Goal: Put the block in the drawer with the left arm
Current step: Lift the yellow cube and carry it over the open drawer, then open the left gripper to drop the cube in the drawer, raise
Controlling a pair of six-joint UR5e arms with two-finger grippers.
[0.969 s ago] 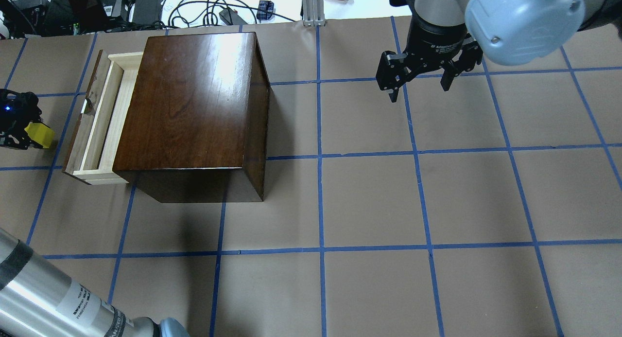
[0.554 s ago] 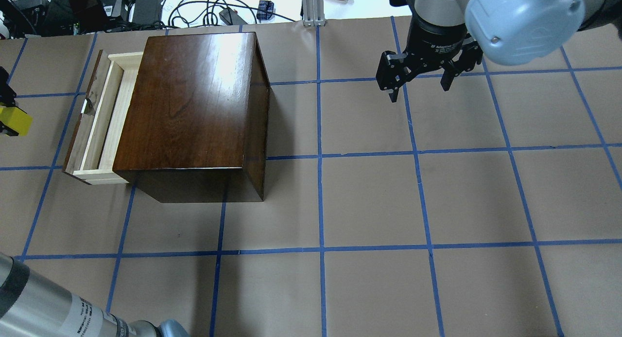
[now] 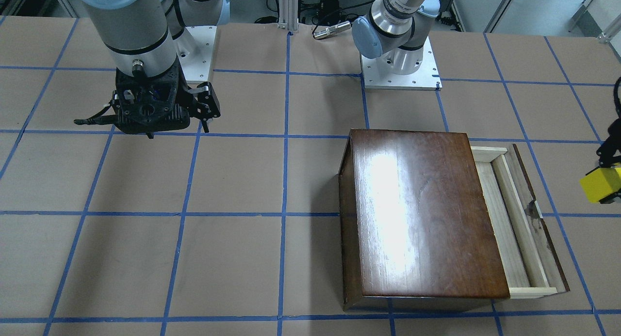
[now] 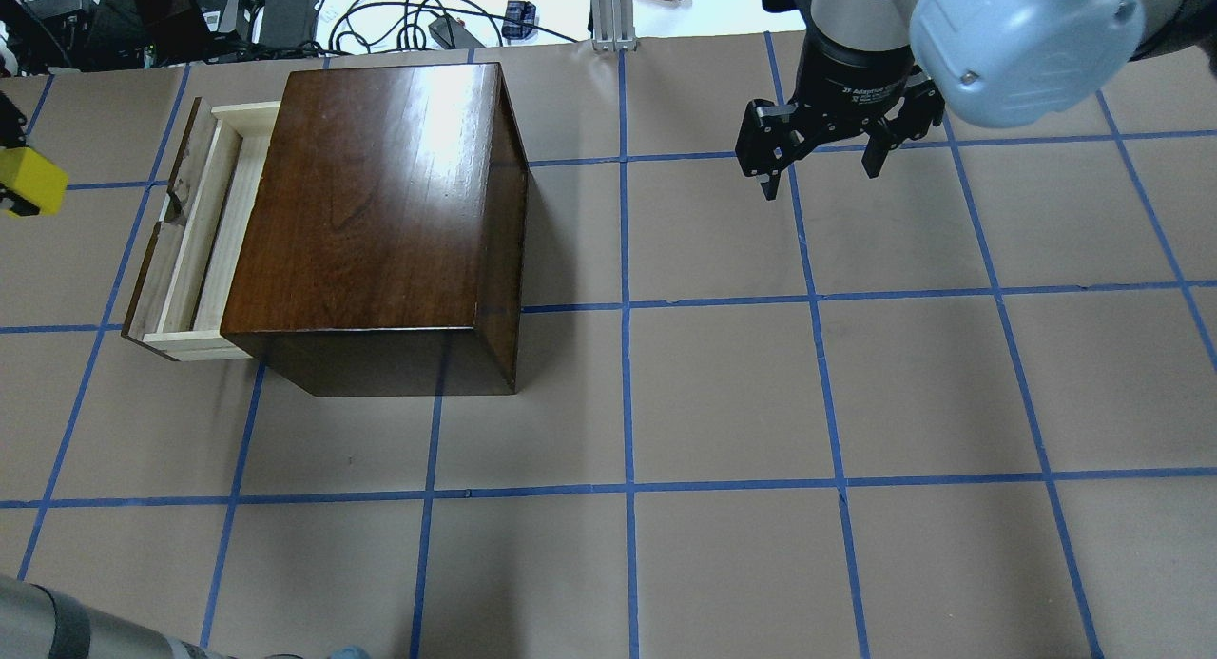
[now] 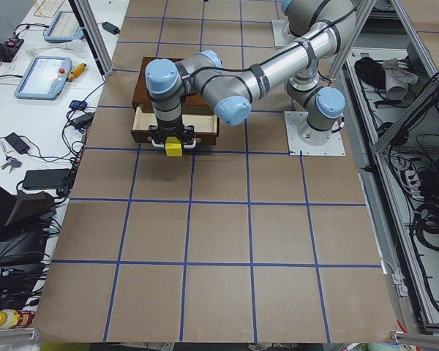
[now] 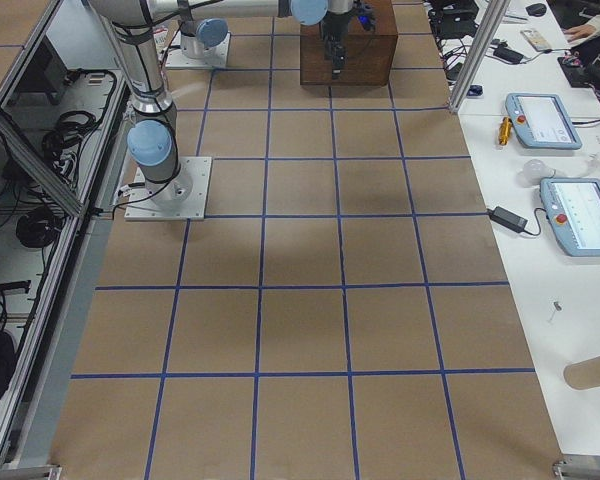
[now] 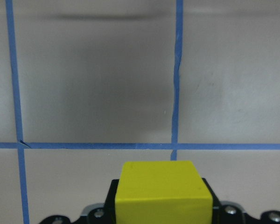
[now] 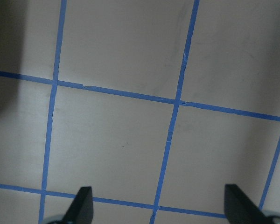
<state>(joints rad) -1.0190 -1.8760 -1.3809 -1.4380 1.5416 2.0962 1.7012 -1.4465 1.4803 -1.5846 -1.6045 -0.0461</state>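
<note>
The yellow block (image 4: 31, 181) is held in my left gripper (image 4: 11, 179), which is shut on it at the table's far left edge, above the table and apart from the drawer. It also shows in the front view (image 3: 600, 184), the left side view (image 5: 174, 148) and the left wrist view (image 7: 161, 194). The drawer (image 4: 195, 231) stands pulled out of the dark brown box (image 4: 380, 212), its pale inside showing nothing in it. My right gripper (image 4: 820, 169) is open and empty at the far right, over bare table.
The table is brown paper with a blue tape grid (image 4: 627, 307). Cables and devices (image 4: 285, 12) lie beyond the far edge. The right arm's base (image 3: 194, 40) and left arm's base (image 3: 400, 67) stand at the robot's side.
My left gripper with the block has moved up and toward the drawer. The right arm, box and drawer have not moved.
</note>
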